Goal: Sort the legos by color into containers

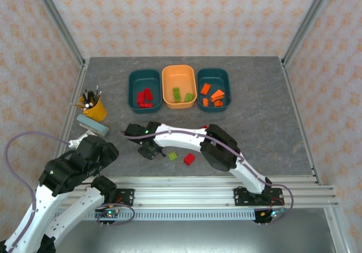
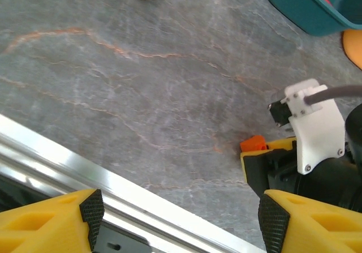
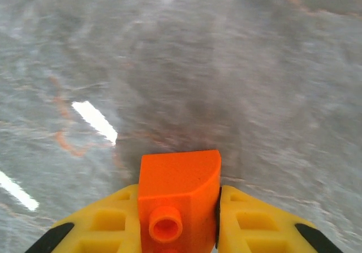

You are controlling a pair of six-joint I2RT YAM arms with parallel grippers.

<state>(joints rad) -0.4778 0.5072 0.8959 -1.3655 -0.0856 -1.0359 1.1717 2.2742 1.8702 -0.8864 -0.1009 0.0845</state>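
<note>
Orange lego point(image 3: 180, 174) sits clamped inside the right pincer point(image 3: 180, 199).

Grey marbled bench point(image 1: 254, 117); a teal tub point(image 1: 144, 80) toward eleven, an orange tub point(image 1: 179, 74) at twelve, a second teal tub point(image 1: 214, 76) toward one; yellow pen cup point(image 1: 93, 110) and pale blue block point(image 1: 92, 125) at nine; green lego point(image 1: 172, 155) and red lego point(image 1: 189, 158) toward six.

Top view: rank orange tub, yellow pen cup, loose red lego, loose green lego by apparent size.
1. orange tub
2. yellow pen cup
3. loose red lego and loose green lego: look nearly alike, so not ranked against each other.
</note>
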